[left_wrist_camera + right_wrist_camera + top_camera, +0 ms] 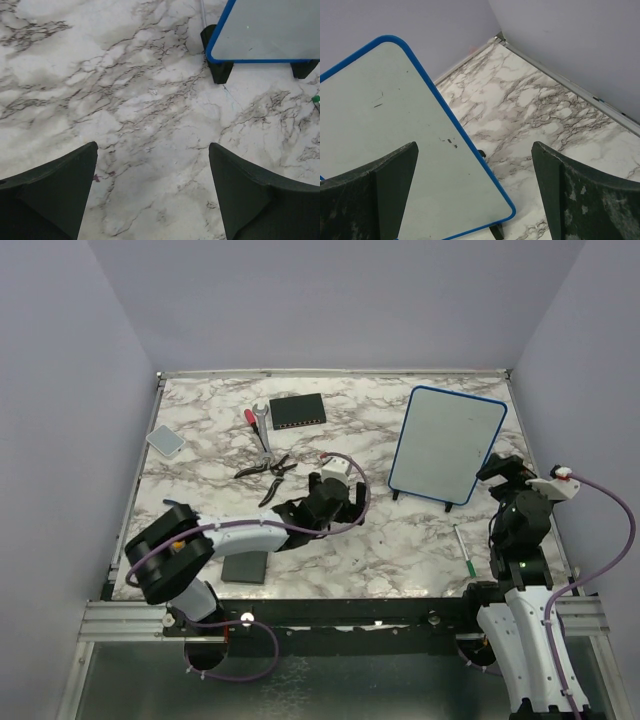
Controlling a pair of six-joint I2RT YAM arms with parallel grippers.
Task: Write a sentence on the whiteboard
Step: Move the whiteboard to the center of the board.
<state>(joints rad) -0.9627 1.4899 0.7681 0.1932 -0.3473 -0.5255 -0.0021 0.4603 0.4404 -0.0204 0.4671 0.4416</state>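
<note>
The whiteboard [447,445] stands upright at the back right, blue-framed, on small black feet [221,72]. The sentence is out of view: the white face [395,125] carries only a few small dark flecks. A green marker [462,550] lies on the marble in front of the board, and its tip [316,99] shows at the edge of the left wrist view. My right gripper [498,470] hovers open by the board's right lower edge [474,145], holding nothing. My left gripper [345,505] is open over bare marble [152,146], left of the board's lower corner [270,30].
Pliers [268,472], a red-handled wrench [258,423] and a black box [298,412] lie at the back middle. A grey pad [165,440] sits at the far left. A dark flat slab [245,568] lies by the left arm. Purple walls enclose the table.
</note>
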